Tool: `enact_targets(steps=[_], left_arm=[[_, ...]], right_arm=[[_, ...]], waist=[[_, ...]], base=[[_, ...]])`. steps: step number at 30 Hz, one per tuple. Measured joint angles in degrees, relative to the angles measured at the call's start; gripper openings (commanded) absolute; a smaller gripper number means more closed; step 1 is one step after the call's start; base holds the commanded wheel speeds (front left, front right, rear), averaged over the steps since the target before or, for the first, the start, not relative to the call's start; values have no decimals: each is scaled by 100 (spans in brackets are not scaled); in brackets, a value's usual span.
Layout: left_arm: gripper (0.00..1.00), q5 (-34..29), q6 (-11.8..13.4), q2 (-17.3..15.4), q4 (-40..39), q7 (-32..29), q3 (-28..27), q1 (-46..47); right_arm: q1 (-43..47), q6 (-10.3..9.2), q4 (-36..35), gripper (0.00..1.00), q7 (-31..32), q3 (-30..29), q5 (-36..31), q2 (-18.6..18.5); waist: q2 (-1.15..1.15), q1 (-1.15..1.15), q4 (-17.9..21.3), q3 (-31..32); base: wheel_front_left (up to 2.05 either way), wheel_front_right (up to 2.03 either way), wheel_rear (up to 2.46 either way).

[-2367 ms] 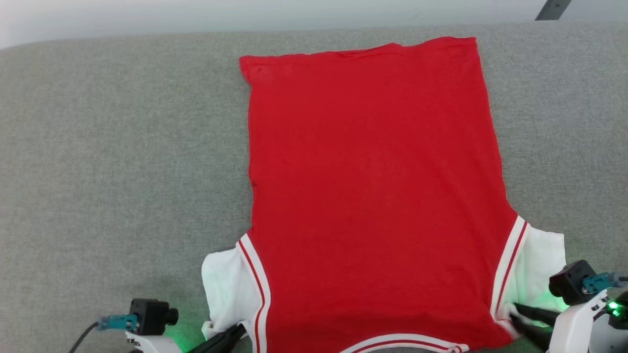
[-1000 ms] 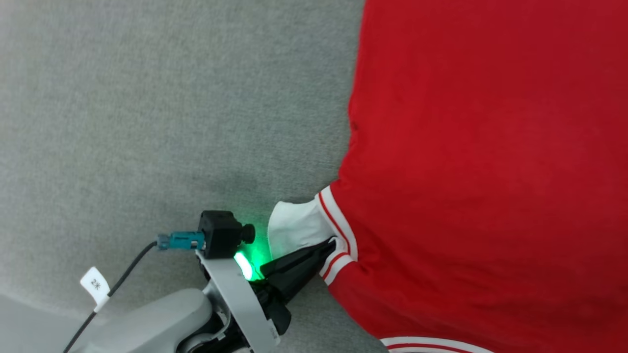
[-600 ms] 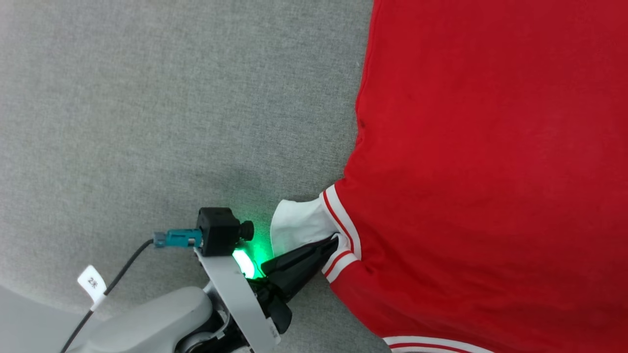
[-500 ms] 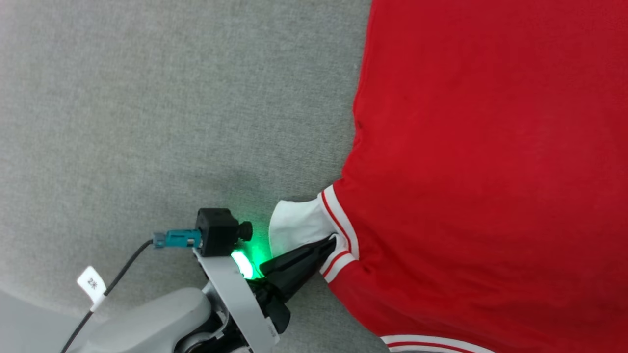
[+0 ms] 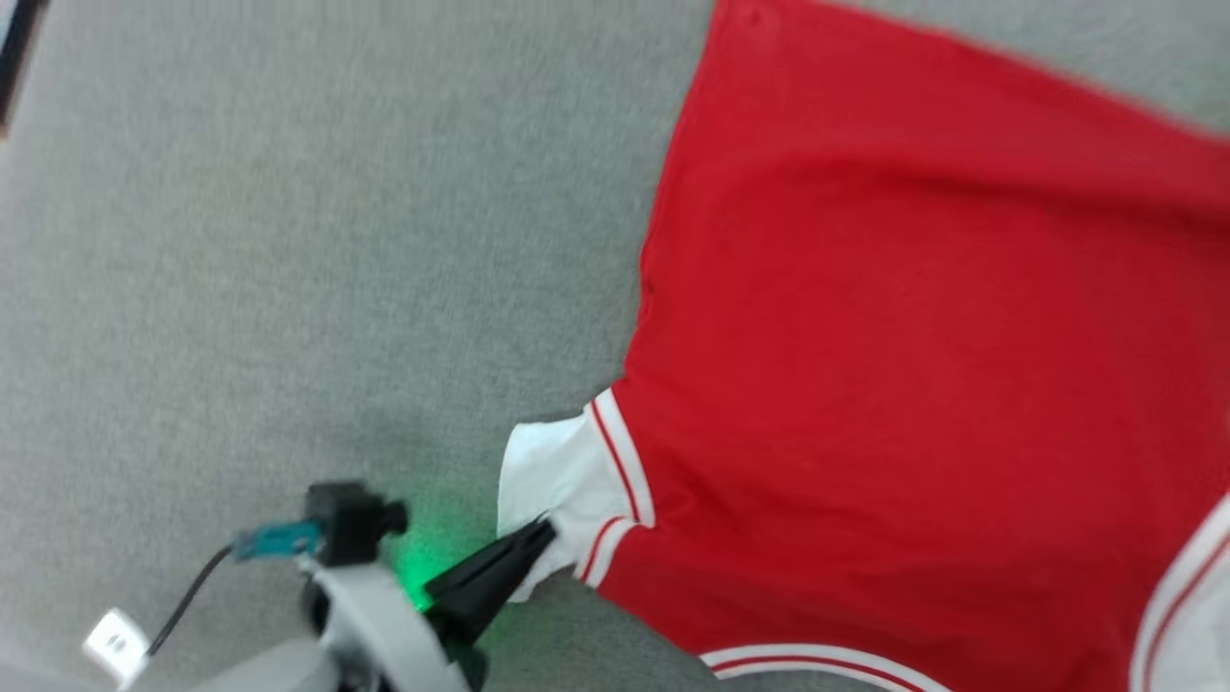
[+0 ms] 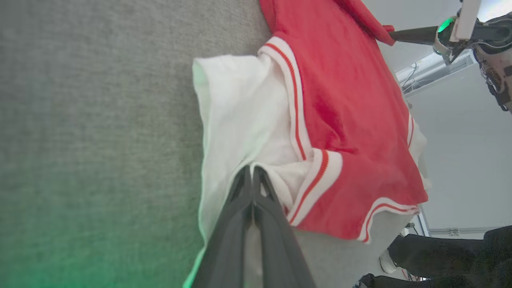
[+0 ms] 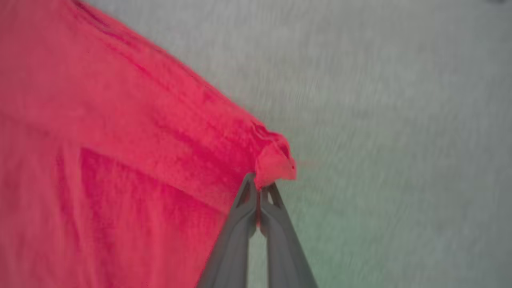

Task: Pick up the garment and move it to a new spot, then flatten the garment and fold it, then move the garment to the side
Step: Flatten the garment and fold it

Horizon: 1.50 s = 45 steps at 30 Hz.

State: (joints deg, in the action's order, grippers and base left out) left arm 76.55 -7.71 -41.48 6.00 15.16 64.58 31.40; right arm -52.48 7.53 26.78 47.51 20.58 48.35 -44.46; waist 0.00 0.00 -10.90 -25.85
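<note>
The shirt [image 5: 913, 384] lies spread on the grey cloth surface [image 5: 288, 240] with a plain red side up. It covers the right half of the head view. A white sleeve [image 5: 553, 471] sticks out at its lower left edge, with red-and-white striped trim along the armhole and neckline.

The left gripper [image 5: 540, 531] reaches in from the lower left. It is low and close to the surface, with its fingers slanting up and to the right. The fingers are pressed together on a pinch of the white sleeve just beside the striped band, and in the left wrist view the sleeve cloth bunches around the tips. Behind the fingers are the pale forearm and the black wrist camera [image 5: 346, 514], and a green glow falls on the surface next to them.

The right gripper [image 7: 259, 182] is clamped on a plain red corner of the shirt, which puckers and folds over the fingertips. In the left wrist view that arm is far across the shirt, at the end away from the neckline. Its dark fingers are roughly level, and the corner appears raised slightly off the surface. The head and right wrist views are blurred.
</note>
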Motion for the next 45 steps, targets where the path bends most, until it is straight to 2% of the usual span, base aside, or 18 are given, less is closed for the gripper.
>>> enact_targets(steps=[6, 11, 18, 25, 26, 27, 28, 31, 36, 40, 43, 45], left_arm=[[0, -54, 14, -271, -78, -1, -318, -509], [0, -109, 16, -354, -137, -1, -563, -765], [0, -197, 23, -290, -162, -1, -800, -1048], [0, -236, 23, -298, -141, -1, -932, -1215], [0, -241, 23, -299, -142, -1, -940, -1235], [0, -245, 23, -300, -142, -1, -944, -1257], [0, -247, 23, -302, -142, -1, -945, -1271], [0, -252, 23, -312, -155, -1, -988, -1275], [0, -320, 23, -256, -200, -1, -1083, -1329], [0, -424, 23, -133, -215, -16, -1000, -1327], [0, -468, 23, -86, -201, -75, -949, -1250], [0, -498, 23, -56, -202, -102, -923, -1148]], right_arm=[[2008, 0, -1302, 0, 131, -350, 909, -385], [3641, 0, -2060, 0, 113, -650, 1058, -341], [5292, 0, -2774, 0, 32, -849, 865, 268], [5872, 0, -3127, 0, 42, -737, 500, 736], [5870, 0, -3177, 16, -36, -754, 400, 755], [5863, 0, -3244, 42, -135, -782, 299, 757], [5853, 0, -3311, 100, -186, -846, 220, 743], [5885, 0, -3729, 100, -175, -1125, 158, 616], [6225, 0, -4695, 100, 258, -2193, 148, 302], [6014, -1, -5310, 100, 591, -2869, 229, 285], [5170, 0, -5331, 100, 591, -2909, 90, 297], [4538, 0, -5120, 100, 545, -2604, -108, 333]], waist=[[0, 0, 359, 438], [0, 0, 703, 677], [0, 0, 1032, 896], [0, 0, 1166, 985], [0, 0, 1177, 992], [0, 0, 1186, 999], [0, 0, 1192, 1008], [0, 0, 1189, 1030], [0, 0, 1113, 1043], [0, 0, 982, 1034], [0, 0, 875, 977], [0, 0, 809, 919]], base=[[0, 0, 0], [0, 0, 0], [0, 0, 0], [0, 0, 0], [0, 0, 0], [0, 0, 0], [0, 0, 0], [0, 0, 0], [0, 0, 0], [0, 0, 0], [0, 0, 0], [0, 0, 0]])
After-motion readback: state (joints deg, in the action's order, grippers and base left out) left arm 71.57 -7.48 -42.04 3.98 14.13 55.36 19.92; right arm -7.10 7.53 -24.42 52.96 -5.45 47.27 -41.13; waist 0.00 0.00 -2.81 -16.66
